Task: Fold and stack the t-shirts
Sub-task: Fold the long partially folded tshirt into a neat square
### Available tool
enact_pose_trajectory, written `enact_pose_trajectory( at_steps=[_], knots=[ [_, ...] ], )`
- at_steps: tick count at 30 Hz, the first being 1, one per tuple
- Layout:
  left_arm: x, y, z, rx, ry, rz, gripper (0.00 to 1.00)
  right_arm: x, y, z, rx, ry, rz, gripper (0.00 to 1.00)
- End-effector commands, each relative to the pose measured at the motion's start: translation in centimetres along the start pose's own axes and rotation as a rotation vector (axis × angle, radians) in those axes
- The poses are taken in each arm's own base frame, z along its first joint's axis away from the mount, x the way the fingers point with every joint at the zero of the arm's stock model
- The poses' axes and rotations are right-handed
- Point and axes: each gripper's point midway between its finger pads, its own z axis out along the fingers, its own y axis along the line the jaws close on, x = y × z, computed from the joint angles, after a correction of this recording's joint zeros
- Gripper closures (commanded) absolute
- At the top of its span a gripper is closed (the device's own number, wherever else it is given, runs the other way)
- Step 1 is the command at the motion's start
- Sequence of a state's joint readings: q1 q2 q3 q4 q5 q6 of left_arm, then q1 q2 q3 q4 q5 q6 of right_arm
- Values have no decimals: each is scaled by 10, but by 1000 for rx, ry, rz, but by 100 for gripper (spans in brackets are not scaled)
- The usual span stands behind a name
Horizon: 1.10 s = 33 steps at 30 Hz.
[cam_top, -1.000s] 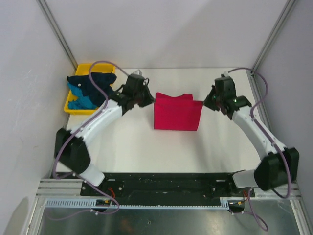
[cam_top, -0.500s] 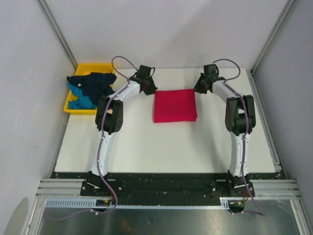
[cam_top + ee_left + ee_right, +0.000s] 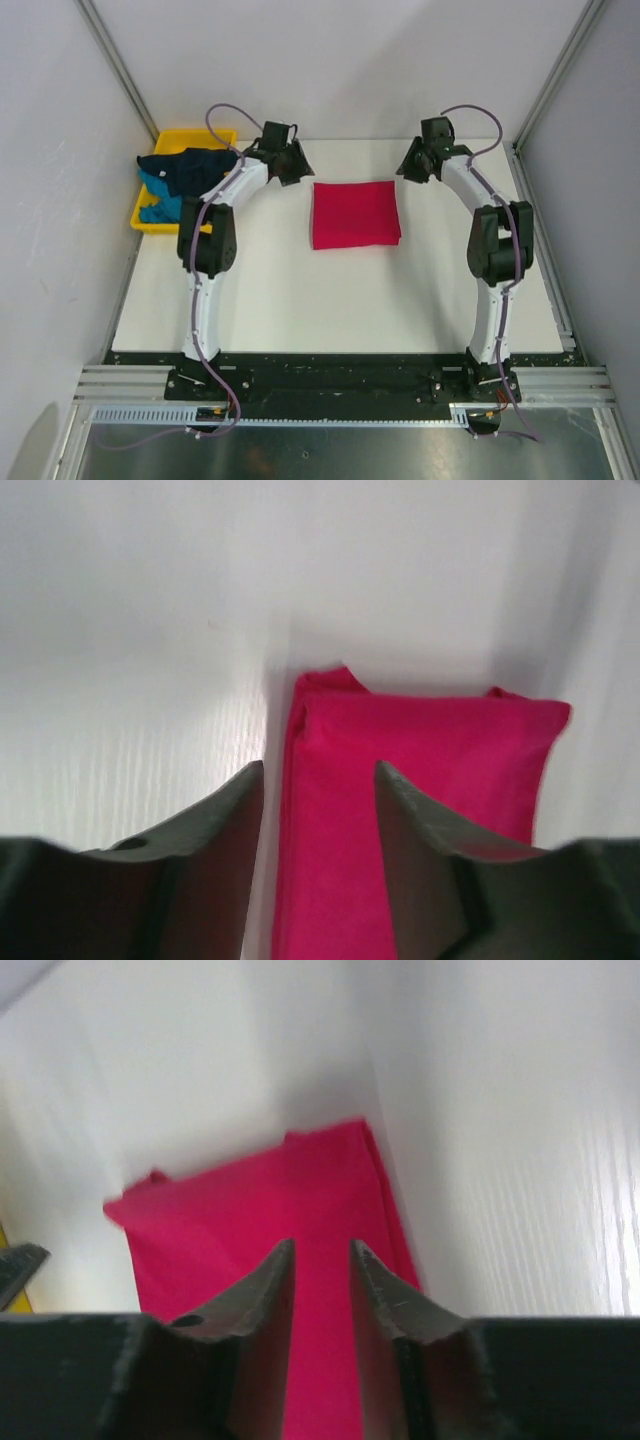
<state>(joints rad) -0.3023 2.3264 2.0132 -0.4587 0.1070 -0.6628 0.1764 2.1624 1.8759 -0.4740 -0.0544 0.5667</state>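
Your crimson t-shirt [image 3: 355, 214] lies folded, left gripper [image 3: 318, 775] wide, right gripper [image 3: 320, 1250] narrow, both empty; the crimson t-shirt probably needs more handling next.

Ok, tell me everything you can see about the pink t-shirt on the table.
The crimson-pink t-shirt is soft plain cloth, folded into a neat, nearly square packet lying flat on the white table. Layered edges show along one side in the left wrist view. Nothing lies on it. The left gripper and right gripper hover off its far corners, jaws apart, not touching it.
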Motion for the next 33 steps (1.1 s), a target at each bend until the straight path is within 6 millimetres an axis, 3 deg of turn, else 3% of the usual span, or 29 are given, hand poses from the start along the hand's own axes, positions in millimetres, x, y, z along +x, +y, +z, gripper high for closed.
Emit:
enact_pose_trajectory(
  at_steps=[1, 4, 9, 14, 18, 21, 26, 30, 33],
  knots=[
    [-9, -42, -66, 103, -45, 67, 56, 44, 24, -51, -66, 86, 25, 76],
    [19, -43, -71, 107, 9, 79, 68, 87, 15, -66, -92, 155, 73, 85],
    [65, -33, -62, 85, 104, 90, 74, 134, 9, -77, -93, 224, 57, 89],
    [95, -18, -51, 62, 171, 89, 75, 166, -6, -74, -60, 280, 54, 90],
    [108, -6, -45, 37, 198, 95, 75, 185, -27, -68, -12, 323, 72, 91],
    [112, 1, -44, 24, 206, 100, 74, 195, -32, -70, -4, 346, 69, 91],
    [113, 3, -45, 24, 210, 104, 73, 186, -26, -87, -11, 307, 30, 83],
    [108, 0, -50, 39, 201, 107, 73, 143, -28, -102, -39, 184, 30, 66],
    [104, -5, -57, 53, 189, 110, 73, 111, -36, -98, -59, 97, 22, 51]
  ],
)
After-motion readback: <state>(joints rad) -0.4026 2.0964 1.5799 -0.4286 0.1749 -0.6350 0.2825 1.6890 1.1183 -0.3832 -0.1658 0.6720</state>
